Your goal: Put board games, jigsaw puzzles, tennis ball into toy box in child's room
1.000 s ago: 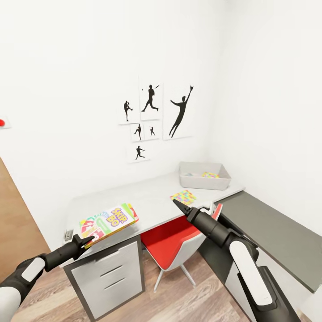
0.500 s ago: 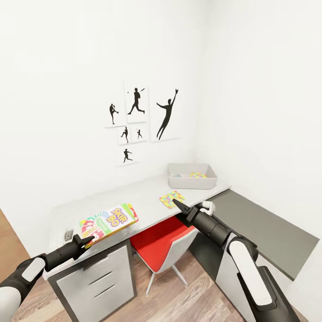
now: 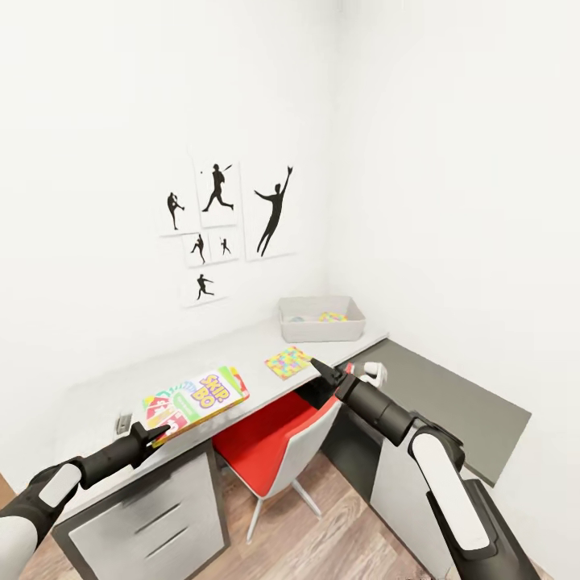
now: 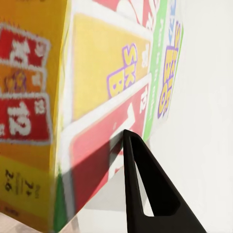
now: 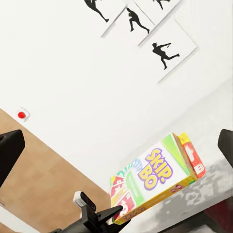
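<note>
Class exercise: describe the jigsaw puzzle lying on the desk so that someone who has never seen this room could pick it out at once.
Find the long pale desk under the baseball silhouette pictures. On its top, between the grey toy box at the corner and the Skip-Bo box held by the left gripper, lies the jigsaw puzzle. It is a thin flat square of yellow, green, pink and blue pieces.

Head view looks down over the table (image 3: pixel 242 354); both wrist views share the Skip-Bo box (image 5: pixel 155 177) — left closest.
</note>
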Available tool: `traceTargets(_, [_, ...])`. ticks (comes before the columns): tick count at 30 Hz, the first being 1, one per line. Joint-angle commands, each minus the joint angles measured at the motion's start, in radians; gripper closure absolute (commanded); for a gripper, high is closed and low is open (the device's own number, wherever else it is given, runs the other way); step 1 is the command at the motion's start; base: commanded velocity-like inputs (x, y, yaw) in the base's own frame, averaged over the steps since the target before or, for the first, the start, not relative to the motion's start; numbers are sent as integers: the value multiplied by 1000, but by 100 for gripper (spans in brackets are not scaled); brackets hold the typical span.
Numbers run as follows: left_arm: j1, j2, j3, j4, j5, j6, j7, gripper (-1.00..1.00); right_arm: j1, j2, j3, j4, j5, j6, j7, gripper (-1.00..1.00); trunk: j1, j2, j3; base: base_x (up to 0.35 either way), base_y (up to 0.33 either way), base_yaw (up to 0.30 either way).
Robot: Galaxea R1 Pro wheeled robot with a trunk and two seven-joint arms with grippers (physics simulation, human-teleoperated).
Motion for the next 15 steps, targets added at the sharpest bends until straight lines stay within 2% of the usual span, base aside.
traceTargets(1, [0,0,4,0,3,6,-1,100,-1,-1,0,0,-3,3,1,-100,0,-1,1,0,0,-189])
traceTargets(15, [0,4,6,-2,3,7,-1,100,-1,0,4,0,-1,3,0,-100,0,-1,18,0,0,-179])
